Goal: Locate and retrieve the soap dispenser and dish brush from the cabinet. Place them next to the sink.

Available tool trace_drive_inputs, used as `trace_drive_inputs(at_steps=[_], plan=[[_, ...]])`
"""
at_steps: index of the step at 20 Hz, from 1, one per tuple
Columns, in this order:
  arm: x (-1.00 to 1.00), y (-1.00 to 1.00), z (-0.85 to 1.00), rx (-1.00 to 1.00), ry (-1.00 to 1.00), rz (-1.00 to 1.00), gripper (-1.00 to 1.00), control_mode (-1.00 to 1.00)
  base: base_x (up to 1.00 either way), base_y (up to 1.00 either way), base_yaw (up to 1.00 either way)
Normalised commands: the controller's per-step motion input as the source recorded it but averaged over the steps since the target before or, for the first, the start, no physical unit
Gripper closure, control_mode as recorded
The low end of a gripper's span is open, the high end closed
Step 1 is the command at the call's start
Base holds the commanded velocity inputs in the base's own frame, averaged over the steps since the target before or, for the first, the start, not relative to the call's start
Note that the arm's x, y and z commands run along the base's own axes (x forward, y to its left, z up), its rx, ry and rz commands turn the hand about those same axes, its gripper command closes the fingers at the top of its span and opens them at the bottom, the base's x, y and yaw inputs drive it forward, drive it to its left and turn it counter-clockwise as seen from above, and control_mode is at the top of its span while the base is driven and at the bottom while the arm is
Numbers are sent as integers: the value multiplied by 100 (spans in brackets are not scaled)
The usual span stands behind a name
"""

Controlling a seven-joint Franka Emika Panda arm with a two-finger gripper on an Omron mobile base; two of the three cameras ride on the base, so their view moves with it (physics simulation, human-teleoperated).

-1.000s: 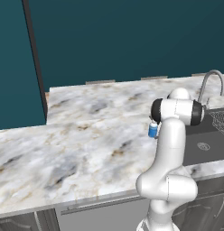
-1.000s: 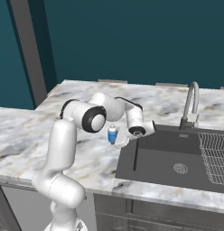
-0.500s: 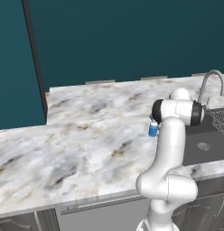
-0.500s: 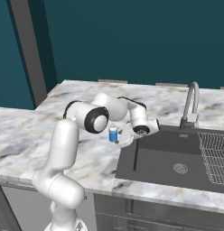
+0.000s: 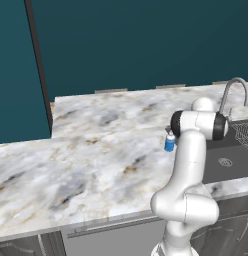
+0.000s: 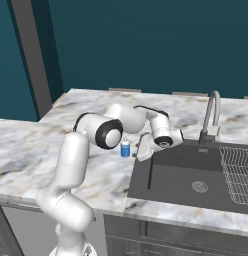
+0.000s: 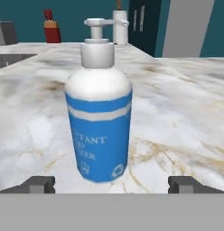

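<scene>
Soap dispenser (image 7: 99,122) is seen upright on the marble table (image 5: 96,160), beside the sink (image 6: 196,182); jaws spread wide, dispenser ungripped at 12 o'clock.

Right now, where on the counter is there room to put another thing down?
The marble counter is bare to the left of the soap dispenser, out to the corner by the dark post, and behind it up to the teal wall. It is crowded between the bottle and the sink, where the open fingers stand apart from it.
</scene>
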Motion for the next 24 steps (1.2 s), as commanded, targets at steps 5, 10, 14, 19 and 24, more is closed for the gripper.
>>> trace_drive_inputs(at_steps=[5,10,14,19,24], plan=[[-54,0,27,-6,-1,-3,-100,-100,0,0,0],[-93,8,12,-13,-6,0,-100,-100,0,0,0],[-81,29,24,-26,-7,2,-100,-100,0,0,0],[-51,31,42,-25,-2,3,-100,-100,0,0,0],[-32,36,24,-23,-1,2,-100,-100,0,0,0]])
